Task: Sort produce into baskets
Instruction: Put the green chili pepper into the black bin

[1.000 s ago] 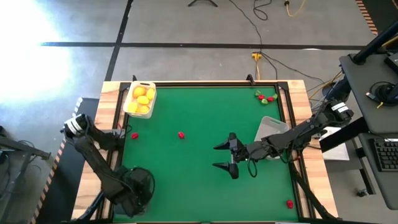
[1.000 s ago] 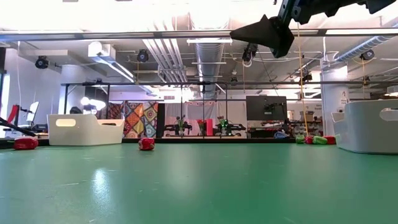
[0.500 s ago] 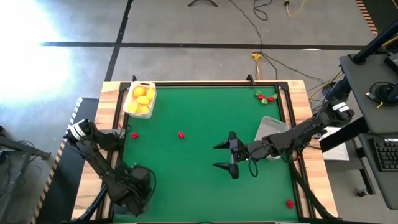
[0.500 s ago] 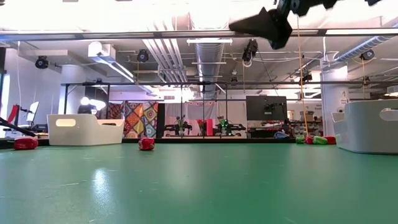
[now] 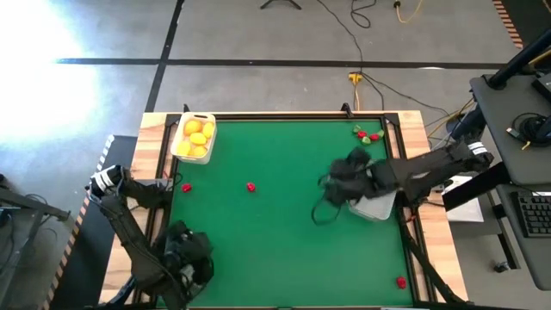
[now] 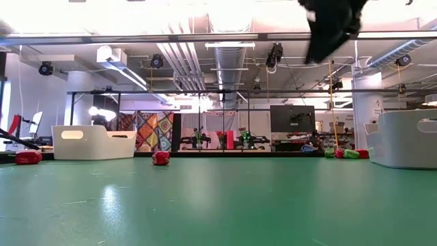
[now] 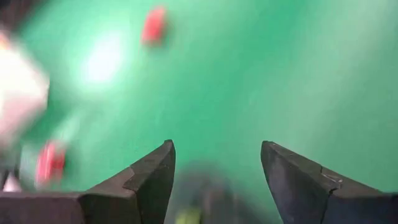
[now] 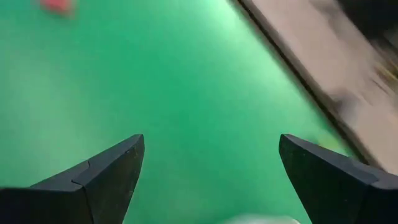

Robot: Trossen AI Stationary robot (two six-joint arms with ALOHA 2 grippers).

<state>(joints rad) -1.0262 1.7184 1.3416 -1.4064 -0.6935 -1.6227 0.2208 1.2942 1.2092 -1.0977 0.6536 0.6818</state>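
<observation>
The right gripper [image 5: 331, 191], fingers spread, partly hides the grey-white basket [image 5: 379, 209]; left gripper [image 7: 214, 180] likewise parted.

The tabletop [image 5: 275, 250] lies open across its middle and toward 6 o'clock. Obstacles sit at the edges: a white basket [image 5: 193, 138] of lemons at 10 o'clock, a pale basket [image 5: 376, 207] under the right arm at 3 o'clock, and two red pieces [image 5: 250, 186] at 9 o'clock.

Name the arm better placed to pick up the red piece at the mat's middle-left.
Left, probably. The left gripper, jaws open, sits at the near left corner, its wrist view facing the red piece. The right gripper hangs farther off beside the grey basket.
</observation>
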